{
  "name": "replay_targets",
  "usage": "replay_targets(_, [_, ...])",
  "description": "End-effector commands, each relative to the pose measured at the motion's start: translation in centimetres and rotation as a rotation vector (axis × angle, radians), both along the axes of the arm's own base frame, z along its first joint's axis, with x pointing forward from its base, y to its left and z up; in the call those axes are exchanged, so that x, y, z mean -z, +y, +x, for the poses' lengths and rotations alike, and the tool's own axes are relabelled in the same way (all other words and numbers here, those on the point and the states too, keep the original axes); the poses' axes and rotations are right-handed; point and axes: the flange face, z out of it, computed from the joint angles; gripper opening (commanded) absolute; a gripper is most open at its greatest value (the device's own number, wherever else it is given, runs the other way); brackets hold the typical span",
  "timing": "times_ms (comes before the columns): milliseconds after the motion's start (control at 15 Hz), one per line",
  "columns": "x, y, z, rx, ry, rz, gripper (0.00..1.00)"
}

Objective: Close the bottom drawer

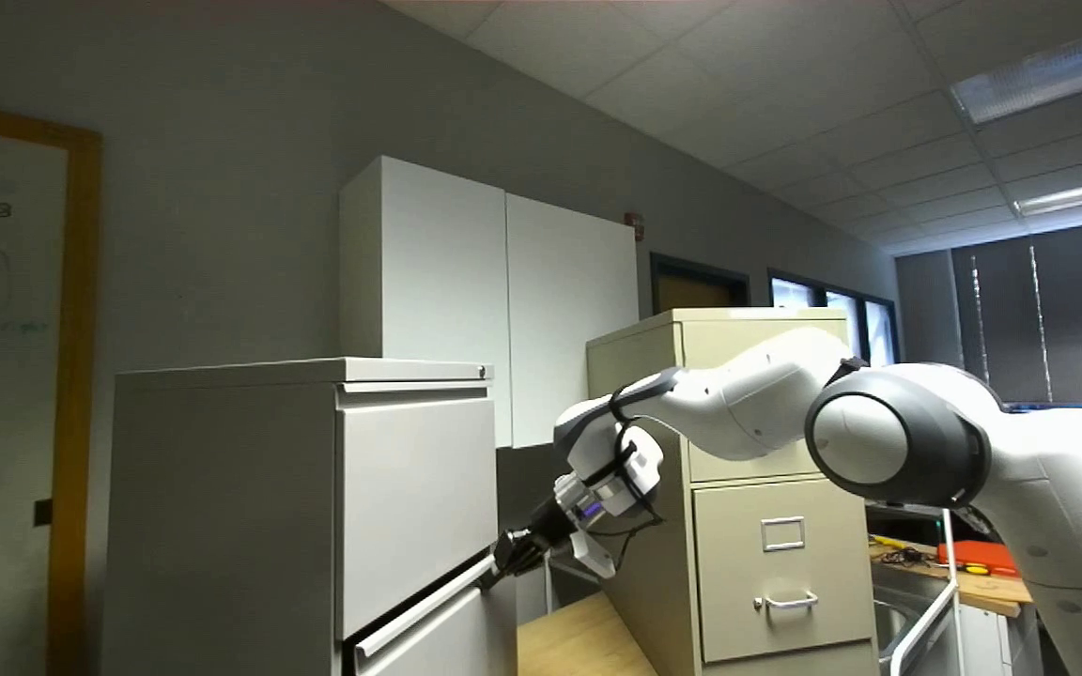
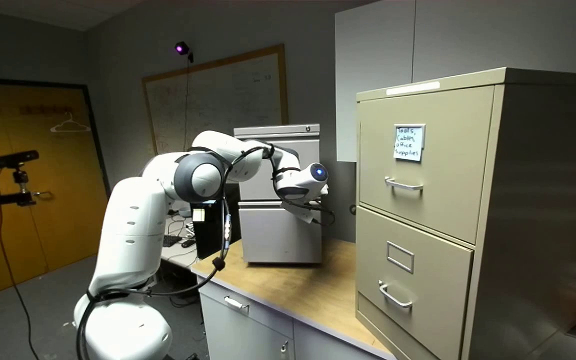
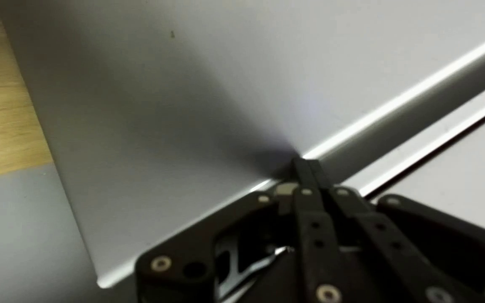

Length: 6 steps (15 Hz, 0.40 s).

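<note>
The bottom drawer [image 1: 452, 631] is the lowest light-grey front of the pale-grey cabinet [image 1: 222, 507]. It also shows in an exterior view [image 2: 280, 240] and fills much of the wrist view [image 3: 141, 105]. In an exterior view it stands slightly forward of the upper drawer front [image 1: 419, 507], with a narrow dark gap along its top lip. Its inside is hidden. My gripper [image 1: 488, 576] is at the top edge of this drawer front, near its far side. In the wrist view the gripper's fingertips [image 3: 310, 162] are together, with nothing between them, touching or nearly touching the lip.
The cabinet stands on a wooden counter [image 2: 298, 290]. A tall beige filing cabinet [image 2: 418, 200] with handled drawers stands beside it, close to my arm. White wall cupboards [image 1: 442, 272] hang behind. A whiteboard [image 2: 218, 100] is on the wall.
</note>
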Motion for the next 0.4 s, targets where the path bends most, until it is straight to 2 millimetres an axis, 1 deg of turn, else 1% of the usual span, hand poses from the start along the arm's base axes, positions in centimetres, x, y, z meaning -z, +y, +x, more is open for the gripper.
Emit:
replay_targets(0, [-1.9, 1.8, 3.6, -0.018, -0.008, 0.016, 0.00])
replay_targets(200, [-2.1, 2.3, 5.0, -0.025, -0.001, 0.003, 0.00])
replay_targets(333, [-2.1, 2.4, 5.5, -0.034, 0.013, -0.015, 0.00])
